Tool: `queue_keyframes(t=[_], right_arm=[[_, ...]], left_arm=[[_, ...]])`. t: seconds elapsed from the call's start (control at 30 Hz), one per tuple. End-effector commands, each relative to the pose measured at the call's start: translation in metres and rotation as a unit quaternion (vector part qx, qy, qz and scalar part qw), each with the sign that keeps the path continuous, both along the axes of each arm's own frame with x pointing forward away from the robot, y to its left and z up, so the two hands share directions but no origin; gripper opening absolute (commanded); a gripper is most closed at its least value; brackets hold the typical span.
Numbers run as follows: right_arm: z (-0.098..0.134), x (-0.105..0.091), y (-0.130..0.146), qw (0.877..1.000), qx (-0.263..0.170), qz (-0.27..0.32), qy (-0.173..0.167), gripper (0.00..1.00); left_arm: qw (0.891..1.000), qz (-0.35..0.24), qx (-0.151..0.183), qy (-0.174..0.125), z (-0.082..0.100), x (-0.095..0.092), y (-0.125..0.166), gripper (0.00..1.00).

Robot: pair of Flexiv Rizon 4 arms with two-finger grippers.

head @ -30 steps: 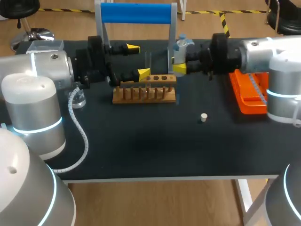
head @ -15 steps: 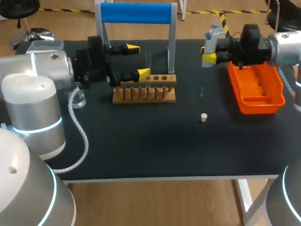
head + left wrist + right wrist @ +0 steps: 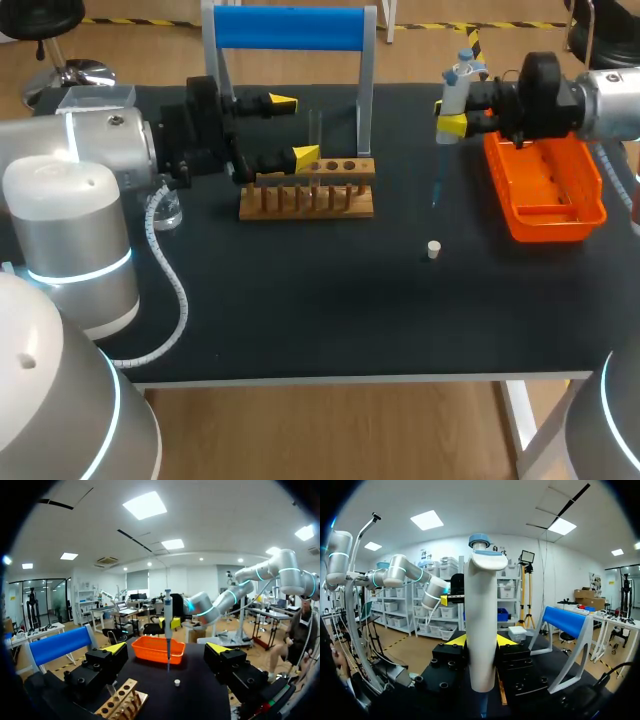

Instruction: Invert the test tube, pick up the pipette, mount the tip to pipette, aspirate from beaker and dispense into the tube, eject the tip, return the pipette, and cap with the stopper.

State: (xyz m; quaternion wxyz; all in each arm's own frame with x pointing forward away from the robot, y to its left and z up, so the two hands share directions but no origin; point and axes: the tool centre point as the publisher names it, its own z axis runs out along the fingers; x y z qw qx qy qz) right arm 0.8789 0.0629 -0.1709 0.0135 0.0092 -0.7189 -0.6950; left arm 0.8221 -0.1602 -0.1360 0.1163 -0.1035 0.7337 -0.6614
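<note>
My right gripper is squeezing the pipette in the upper right of the head view. Its tip is hanging just left of the orange tray. My left gripper is resting with fingers spread by the test tube in the rack. I think dropping the tip, returning the pipette and capping are left. The stopper is lying on the worktop.

In the right wrist view, the pipette hides from you part of the right end effector; your left arm partly covers the beaker.
</note>
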Motion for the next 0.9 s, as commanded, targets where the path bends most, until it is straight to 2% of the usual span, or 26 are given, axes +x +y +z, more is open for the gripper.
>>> queue_keyframes(t=[0.03,0.33,0.67,0.9], right_arm=[[0.001,-0.001,0.000,1.000,-0.001,-0.001,0.000,0.00],[0.001,-0.001,0.000,1.000,-0.001,-0.001,0.000,0.00],[0.028,0.006,-0.052,1.000,0.019,-0.013,0.011,0.00],[0.044,0.012,-0.093,0.999,0.038,0.016,0.029,0.00]], left_arm=[[1.000,0.002,-0.001,-0.001,-0.001,-0.001,0.000,1.00],[1.000,0.002,-0.001,-0.001,-0.001,-0.001,0.000,1.00],[1.000,0.002,-0.001,-0.001,-0.001,-0.001,0.000,1.00],[1.000,0.002,-0.001,-0.001,-0.001,-0.001,0.000,1.00]])
